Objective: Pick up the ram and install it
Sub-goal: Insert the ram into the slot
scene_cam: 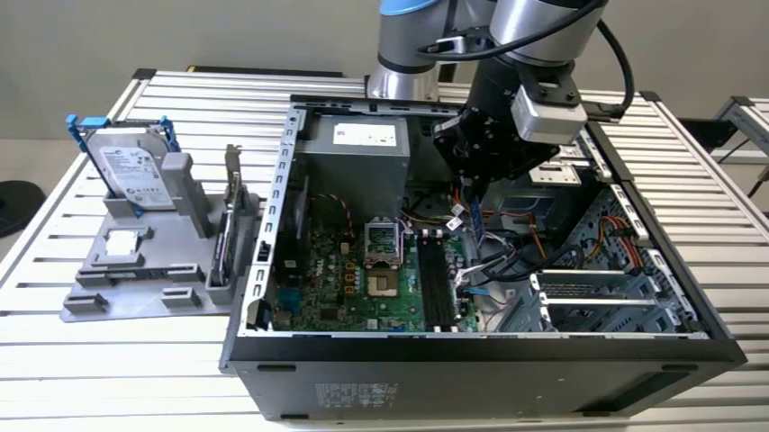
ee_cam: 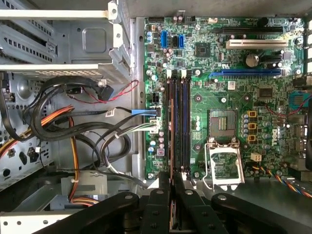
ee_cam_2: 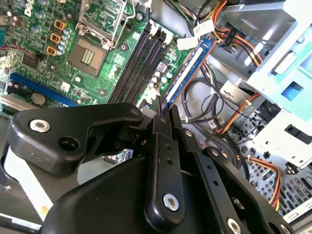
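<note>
Black claw [ee_cam_2: 163, 114] fingers are pinching the ram [ee_cam_2: 187, 70], which you can see in the second wrist view as a thin blue stick held on edge above the motherboard [ee_cam: 234, 92]. Your claw hangs inside the open computer case [scene_cam: 481, 351] on the slatted tabletop [scene_cam: 121, 369], just above the dark memory slots [ee_cam: 178, 122], with the ram not yet seated.
</note>
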Controlling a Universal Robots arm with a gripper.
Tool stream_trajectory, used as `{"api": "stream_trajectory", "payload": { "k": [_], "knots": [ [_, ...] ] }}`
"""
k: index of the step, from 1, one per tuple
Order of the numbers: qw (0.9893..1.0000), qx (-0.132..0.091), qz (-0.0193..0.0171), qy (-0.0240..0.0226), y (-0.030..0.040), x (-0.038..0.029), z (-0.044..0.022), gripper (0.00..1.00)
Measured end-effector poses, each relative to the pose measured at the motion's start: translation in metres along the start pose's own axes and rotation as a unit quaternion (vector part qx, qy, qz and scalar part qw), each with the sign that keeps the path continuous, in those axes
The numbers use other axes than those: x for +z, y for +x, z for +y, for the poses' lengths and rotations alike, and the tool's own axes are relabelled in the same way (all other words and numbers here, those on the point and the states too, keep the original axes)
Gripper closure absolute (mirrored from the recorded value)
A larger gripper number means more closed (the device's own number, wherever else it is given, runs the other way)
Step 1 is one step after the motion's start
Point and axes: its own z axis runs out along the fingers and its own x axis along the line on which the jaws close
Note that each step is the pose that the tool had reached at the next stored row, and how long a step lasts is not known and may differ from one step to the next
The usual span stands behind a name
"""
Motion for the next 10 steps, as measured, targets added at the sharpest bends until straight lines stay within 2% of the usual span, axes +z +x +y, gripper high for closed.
{"api": "stream_trajectory", "payload": {
  "k": [5, 10],
  "knots": [
    [1.0000, 0.000, 0.0000, 0.0000, 0.0000, 0.0002, 0.0000, 1.00],
    [1.0000, 0.000, 0.0000, 0.0000, 0.0001, 0.0030, 0.0000, 1.00]
  ]
}}
